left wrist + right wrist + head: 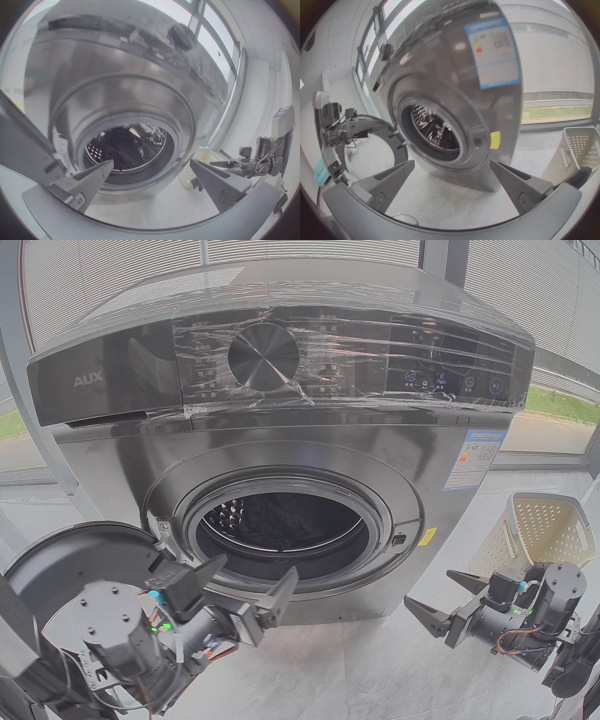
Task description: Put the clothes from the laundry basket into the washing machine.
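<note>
Silver-grey washing machine (281, 446) with a glossy black panel, dark clothes (284, 521) inside; cream perforated laundry basket (544, 530); pale grey marbled floor (350, 671).

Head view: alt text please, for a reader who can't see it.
A front-loading washing machine stands with its round door swung open to the left and dark clothes in the drum. The left gripper and right gripper hang open and empty before it; a cream laundry basket stands on the floor at the right.
</note>
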